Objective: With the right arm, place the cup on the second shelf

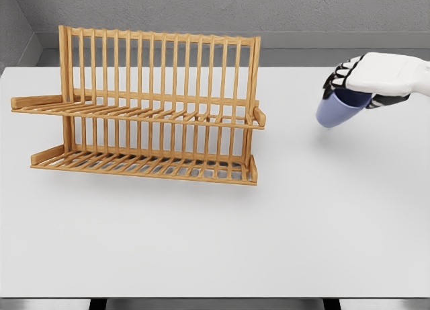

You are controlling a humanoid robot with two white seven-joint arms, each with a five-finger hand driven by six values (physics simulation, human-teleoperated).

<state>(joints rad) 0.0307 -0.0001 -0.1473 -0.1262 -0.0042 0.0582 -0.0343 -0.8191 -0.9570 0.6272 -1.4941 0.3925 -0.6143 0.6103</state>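
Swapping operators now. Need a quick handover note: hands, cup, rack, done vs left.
Right hand: shut on the blue cup, held tilted above the table, off to the right of the wooden rack.
Left hand: not in view.
Rack: both shelves hold nothing.
Done: cup grasped and lifted.
Left: carry the cup left to the rack, set it on the second shelf, release.

The robot hand point(366, 81) hides the cup's point(338, 110) rim.
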